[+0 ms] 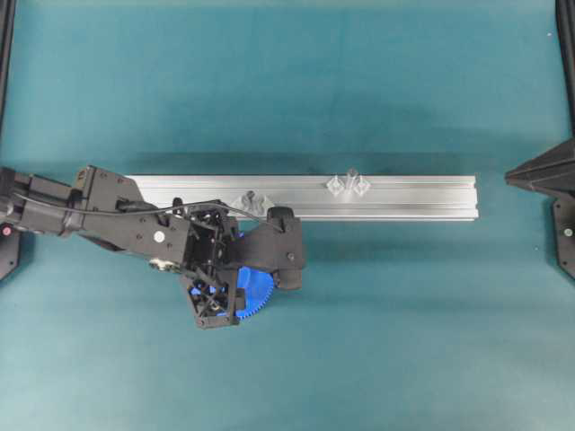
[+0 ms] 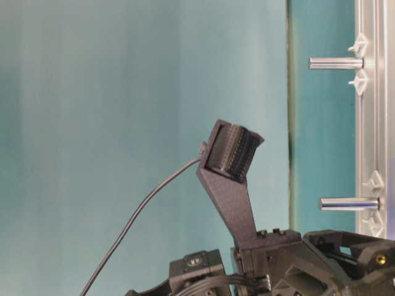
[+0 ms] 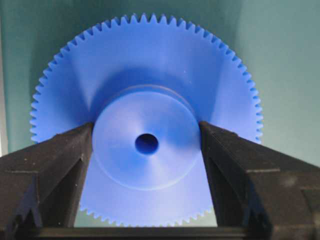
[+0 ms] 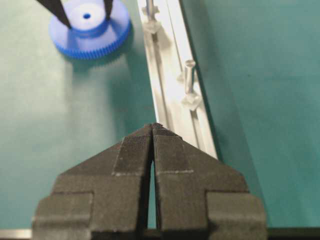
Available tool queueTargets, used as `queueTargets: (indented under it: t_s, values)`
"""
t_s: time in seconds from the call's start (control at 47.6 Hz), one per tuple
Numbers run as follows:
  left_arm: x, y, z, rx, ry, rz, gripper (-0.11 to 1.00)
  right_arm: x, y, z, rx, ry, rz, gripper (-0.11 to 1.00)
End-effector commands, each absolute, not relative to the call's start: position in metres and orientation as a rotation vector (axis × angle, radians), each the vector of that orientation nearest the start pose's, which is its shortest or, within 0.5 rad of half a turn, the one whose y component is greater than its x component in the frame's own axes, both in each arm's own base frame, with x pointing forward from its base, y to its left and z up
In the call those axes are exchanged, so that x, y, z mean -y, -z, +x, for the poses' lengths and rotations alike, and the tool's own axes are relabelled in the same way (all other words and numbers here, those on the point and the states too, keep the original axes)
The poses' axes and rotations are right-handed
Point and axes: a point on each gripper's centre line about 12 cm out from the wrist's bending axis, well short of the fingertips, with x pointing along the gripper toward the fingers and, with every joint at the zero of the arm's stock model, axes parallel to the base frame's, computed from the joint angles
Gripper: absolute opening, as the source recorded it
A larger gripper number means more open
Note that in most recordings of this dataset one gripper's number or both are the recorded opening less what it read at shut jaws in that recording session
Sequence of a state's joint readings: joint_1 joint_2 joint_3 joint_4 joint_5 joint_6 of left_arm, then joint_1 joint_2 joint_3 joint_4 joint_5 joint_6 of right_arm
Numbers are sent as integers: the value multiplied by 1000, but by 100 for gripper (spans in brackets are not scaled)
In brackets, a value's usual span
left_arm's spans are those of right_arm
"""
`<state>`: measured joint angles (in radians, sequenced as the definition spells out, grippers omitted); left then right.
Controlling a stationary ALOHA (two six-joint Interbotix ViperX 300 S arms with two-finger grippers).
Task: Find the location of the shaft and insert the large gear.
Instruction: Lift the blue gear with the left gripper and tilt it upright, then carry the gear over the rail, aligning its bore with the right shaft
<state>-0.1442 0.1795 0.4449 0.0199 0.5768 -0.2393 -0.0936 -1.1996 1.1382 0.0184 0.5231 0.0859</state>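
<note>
The large gear (image 3: 145, 90), a bright blue toothed disc, lies flat over the green mat just in front of the rail. It also shows in the overhead view (image 1: 259, 289) and the right wrist view (image 4: 90, 35). My left gripper (image 3: 146, 131) is shut on its raised hub, one finger on each side, and the arm hides most of the gear from overhead (image 1: 244, 280). The shaft (image 1: 349, 180), a thin silver metal pin on a clear bracket, stands on the rail to the right of the gear, and shows in the right wrist view (image 4: 189, 75). My right gripper (image 4: 152, 127) is shut and empty, near the rail's right end (image 1: 514, 176).
A silver aluminium rail (image 1: 413, 197) runs across the middle of the green mat. A second clear bracket with a silver metal pin (image 1: 254, 201) sits on it right behind the left gripper. Black frame posts stand at both side edges.
</note>
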Motion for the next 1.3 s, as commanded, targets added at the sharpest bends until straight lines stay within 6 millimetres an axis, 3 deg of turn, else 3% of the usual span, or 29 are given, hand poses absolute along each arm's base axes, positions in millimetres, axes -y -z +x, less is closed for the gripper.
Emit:
queueTargets:
  t_s: [0.0, 0.336, 0.693, 1.113, 1.281]
  values:
    - [56, -151, 403, -1131, -9, -110, 72, 13, -260, 148, -449, 109, 130, 3]
    - [60, -203, 424, -986, 46, -63, 72, 13, -261, 149, -446, 110, 127, 3]
    - [53, -235, 436, -971, 94, 53, 72, 13, -260, 148, -443, 110, 125, 3]
    - [1, -260, 461, -800, 72, 188, 72, 13, -262, 147, -430, 110, 123, 3]
    - [-8, -256, 474, -723, 88, 287, 72, 13, -261, 146, -430, 109, 123, 3]
